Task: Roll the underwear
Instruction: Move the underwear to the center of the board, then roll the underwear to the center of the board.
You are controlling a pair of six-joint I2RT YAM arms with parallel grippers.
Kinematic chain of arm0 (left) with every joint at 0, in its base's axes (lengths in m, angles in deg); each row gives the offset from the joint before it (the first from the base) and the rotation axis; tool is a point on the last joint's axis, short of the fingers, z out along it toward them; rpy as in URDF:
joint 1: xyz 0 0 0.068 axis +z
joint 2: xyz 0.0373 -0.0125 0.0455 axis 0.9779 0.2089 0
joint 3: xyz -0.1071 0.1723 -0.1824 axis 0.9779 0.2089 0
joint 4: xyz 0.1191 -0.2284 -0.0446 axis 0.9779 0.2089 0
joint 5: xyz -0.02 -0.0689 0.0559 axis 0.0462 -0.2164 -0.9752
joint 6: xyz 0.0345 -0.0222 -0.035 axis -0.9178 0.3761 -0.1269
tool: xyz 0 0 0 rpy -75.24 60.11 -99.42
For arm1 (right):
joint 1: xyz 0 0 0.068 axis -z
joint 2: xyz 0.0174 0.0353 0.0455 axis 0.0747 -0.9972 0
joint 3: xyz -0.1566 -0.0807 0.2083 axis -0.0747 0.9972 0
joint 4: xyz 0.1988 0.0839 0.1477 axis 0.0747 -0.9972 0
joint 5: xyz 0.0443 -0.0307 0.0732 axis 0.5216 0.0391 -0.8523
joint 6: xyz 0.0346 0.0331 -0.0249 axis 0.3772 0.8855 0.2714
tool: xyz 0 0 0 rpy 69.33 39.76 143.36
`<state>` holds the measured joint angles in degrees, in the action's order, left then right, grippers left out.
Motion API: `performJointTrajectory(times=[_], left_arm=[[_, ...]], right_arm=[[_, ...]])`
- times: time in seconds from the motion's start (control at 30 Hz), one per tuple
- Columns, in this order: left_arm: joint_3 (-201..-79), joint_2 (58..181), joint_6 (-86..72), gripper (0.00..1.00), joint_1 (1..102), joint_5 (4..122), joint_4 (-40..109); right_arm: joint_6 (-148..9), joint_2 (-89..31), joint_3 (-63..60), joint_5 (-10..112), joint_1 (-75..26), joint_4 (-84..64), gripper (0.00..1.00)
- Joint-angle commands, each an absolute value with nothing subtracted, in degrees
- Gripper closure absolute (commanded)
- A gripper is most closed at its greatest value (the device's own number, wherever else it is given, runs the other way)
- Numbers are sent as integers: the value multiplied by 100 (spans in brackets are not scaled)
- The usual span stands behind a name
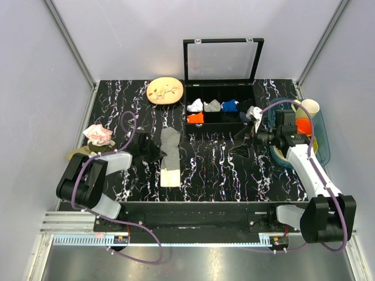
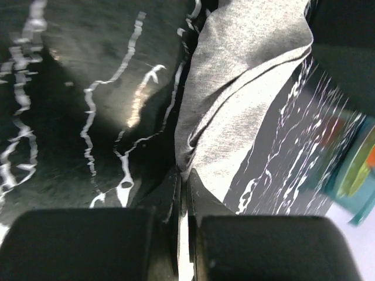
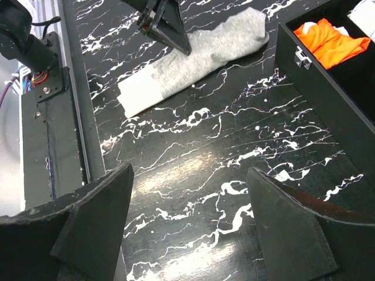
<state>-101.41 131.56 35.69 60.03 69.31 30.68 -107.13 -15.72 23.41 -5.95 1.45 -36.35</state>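
**Underwear on counter, left jaws pinched on its edge**

Underwear [image 1: 170,153] lay as a long folded strip on the counter [image 1: 222,170], left of centre. Its pale cream end pointed toward the arm bases and its grey end toward the organiser box [image 1: 218,125]. The strip looked flat at its cream end and creased and bulging toward its grey end, but no roll seemed to have been started.

The left gripper [image 1: 157,152] sat low at the strip's left edge, about midway along. Its jaws were pressed together on the cloth, and in the left wrist view creases ran straight into the closed tips. The hold was probably meant to lift that edge. At mid-length it looked more suited to folding the strip narrower than to making the first turn of a roll.

The right gripper [image 1: 245,142] hung over bare counter just in front of the box, well apart from the garment. Its jaws stood wide apart and held nothing. It was likely waiting out of the way, ready to pin the cloth.
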Motion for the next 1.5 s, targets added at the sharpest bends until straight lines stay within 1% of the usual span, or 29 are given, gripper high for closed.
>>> performJointTrajectory(times=[0.0,0.1,0.2,0.3,0.33,0.37,0.4,0.5,0.53,0.57,0.6,0.63,0.7,0.73,0.77,0.83,0.87,0.97,1.0,1.1,1.2,1.33,1.47], left_arm=[[-9921,12747,4780,100,6177,6149,2496],[-9973,12861,5113,100,6186,6157,2364],[-10035,13150,5378,100,6186,6315,2110],[-10166,13440,5379,100,6186,6544,1890],[-10184,13459,5361,100,6186,6710,1845],[-10184,13459,5326,100,6186,6755,1836],[-10184,13337,5161,91,6203,6755,1897],[-10036,12881,4643,71,6352,6502,2310],[-9983,12487,4501,55,6396,6483,2389],[-9939,12283,4221,48,6519,6466,2616],[-9904,12081,4045,43,6581,6413,2740],[-9877,11618,3860,39,6703,6404,2872],[-9920,11089,3131,36,6783,6291,3355],[-10025,10834,2850,33,6818,6229,3539],[-10105,10265,2178,32,6836,6176,3880],[-10315,9752,1445,32,6836,6009,4277],[-10534,9237,728,31,6828,5965,4662],[-10790,8522,-180,27,6836,5552,5340],[-10826,8093,-359,27,6828,5377,5490],[-10870,7433,-755,25,6828,5026,5922],[-10835,7079,-905,23,6819,4744,6054],[-10782,6605,-1020,21,6810,4488,6204],[-10703,6349,-1028,21,6784,4514,6195]], right_arm=[[-10891,-1655,2205,-674,42,-3767,13],[-11145,-1734,2170,-499,-134,-3960,14],[-11584,-1848,2161,-200,-563,-4223,13],[-12321,-2006,2161,195,-1152,-4522,13],[-12550,-2033,2170,318,-1545,-4593,13],[-13057,-2077,2170,606,-1732,-4741,13],[-13297,-2164,2170,757,-1916,-4821,11],[-13940,-2340,2117,1399,-2769,-4910,11],[-14028,-2367,2082,1548,-2954,-4866,11],[-14116,-2402,2056,1820,-3321,-4709,11],[-14151,-2533,2021,1953,-3481,-4621,11],[-14178,-2647,1847,2085,-3631,-4541,12],[-14134,-3093,1574,2463,-4095,-4462,15],[-14047,-3270,1276,2586,-4263,-4392,19],[-13968,-3446,1143,2857,-4422,-4339,21],[-13784,-4009,766,3139,-4896,-4207,25],[-13704,-4185,651,3436,-5046,-4146,27],[-13440,-4879,237,4017,-5600,-3934,28],[-13361,-5185,132,4124,-5688,-3882,28],[-13080,-5713,-456,4379,-5847,-3838,30],[-12957,-6040,-677,4546,-5873,-3864,32],[-12912,-6137,-573,4687,-5882,-3803,33],[-12886,-6251,-397,4810,-5873,-3732,35]])
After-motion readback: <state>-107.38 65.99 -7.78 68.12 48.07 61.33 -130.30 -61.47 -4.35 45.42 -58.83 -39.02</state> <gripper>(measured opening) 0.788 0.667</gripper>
